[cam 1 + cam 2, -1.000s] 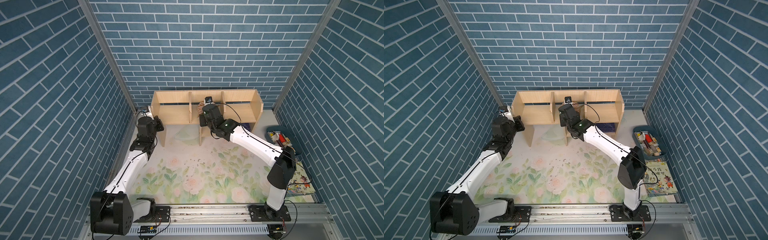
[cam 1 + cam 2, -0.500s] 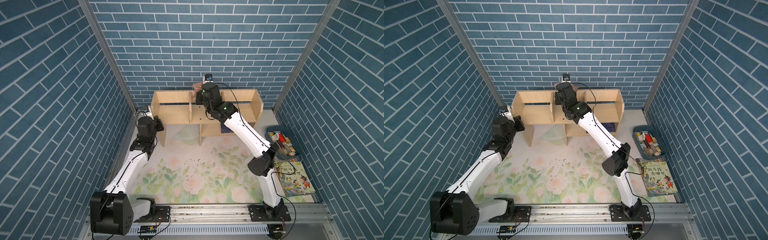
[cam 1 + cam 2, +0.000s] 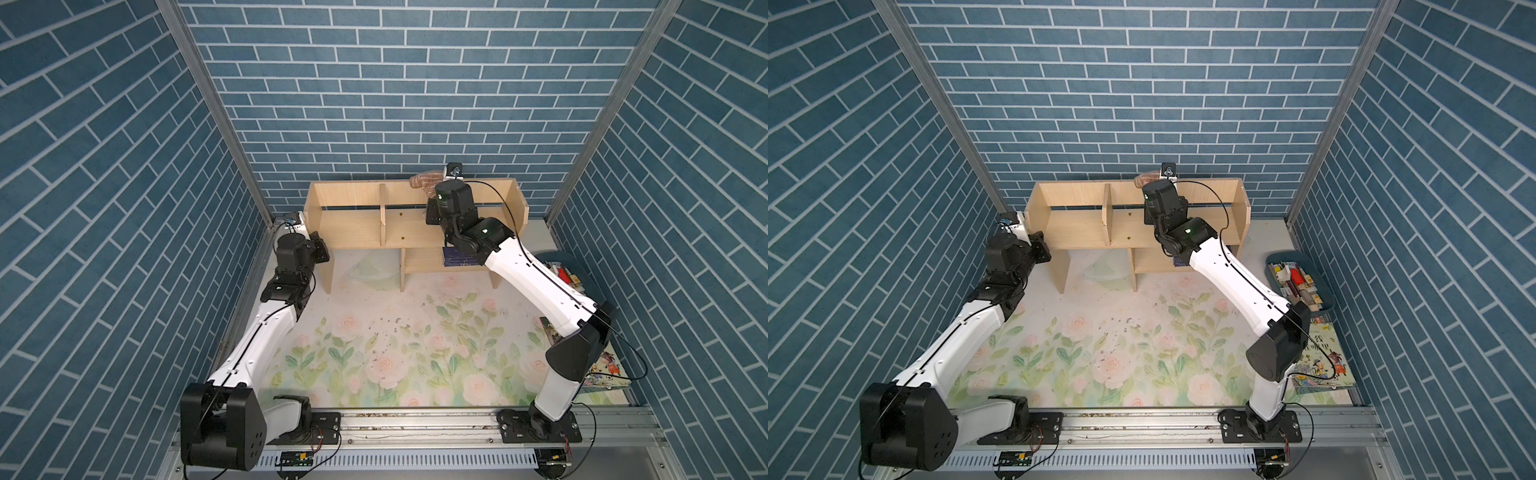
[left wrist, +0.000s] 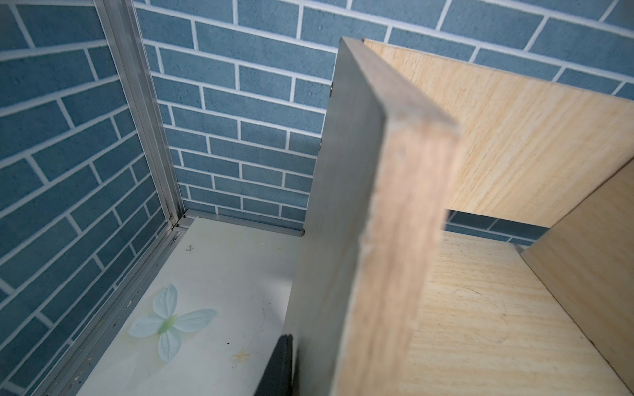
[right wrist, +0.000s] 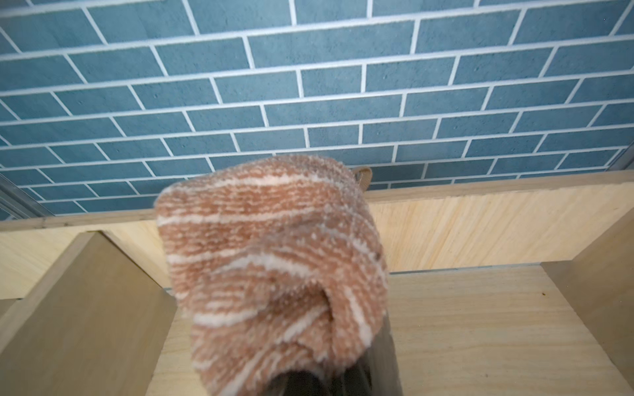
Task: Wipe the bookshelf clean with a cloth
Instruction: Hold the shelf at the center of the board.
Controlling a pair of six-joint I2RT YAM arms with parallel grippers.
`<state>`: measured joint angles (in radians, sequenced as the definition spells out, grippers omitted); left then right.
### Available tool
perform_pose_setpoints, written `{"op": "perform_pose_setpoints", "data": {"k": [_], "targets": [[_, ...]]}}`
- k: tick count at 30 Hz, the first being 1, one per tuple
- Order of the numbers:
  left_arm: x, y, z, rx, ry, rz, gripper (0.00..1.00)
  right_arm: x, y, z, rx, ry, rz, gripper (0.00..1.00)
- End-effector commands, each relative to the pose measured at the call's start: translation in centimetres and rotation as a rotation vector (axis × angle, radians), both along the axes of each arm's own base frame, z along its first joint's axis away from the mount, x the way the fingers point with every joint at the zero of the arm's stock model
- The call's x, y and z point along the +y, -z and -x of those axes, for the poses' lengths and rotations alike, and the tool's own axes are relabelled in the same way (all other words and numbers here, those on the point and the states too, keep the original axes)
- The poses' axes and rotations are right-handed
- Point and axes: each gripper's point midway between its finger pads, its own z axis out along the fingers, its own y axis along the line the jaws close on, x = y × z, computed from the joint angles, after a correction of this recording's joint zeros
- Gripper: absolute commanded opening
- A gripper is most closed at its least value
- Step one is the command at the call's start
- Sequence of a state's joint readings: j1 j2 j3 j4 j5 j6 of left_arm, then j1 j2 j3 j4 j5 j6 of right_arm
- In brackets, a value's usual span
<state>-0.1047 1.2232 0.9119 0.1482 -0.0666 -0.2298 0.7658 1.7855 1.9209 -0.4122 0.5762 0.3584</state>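
At 12 o'clock above bookshelf, we hold cloth in closed right gripper; left gripper pinches 9 o'clock panel. Repositioning, we judge; next, lower onto tier.

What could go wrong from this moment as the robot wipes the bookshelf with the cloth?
1. The cloth is bunched in the right gripper near the back rim of the bookshelf; it might snag there or drop behind.
2. Specks on the shelf board could be swept onto the mat, which already bears crumbs.
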Motion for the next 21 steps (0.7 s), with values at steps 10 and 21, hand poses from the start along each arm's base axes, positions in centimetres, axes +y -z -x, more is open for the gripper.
{"op": "perform_pose_setpoints", "data": {"k": [10, 21], "targets": [[0.2, -1.0, 0.5, -0.012, -0.044, 0.118, 0.34, 8.1, 8.2, 4.0, 0.126, -0.308, 0.053, 0.0], [4.1, -9.2, 3.6, -0.121, -0.221, 0.155, 1.0, 7.0, -1.7, 11.5, -0.104, -0.475, -0.001, 0.0]]}}
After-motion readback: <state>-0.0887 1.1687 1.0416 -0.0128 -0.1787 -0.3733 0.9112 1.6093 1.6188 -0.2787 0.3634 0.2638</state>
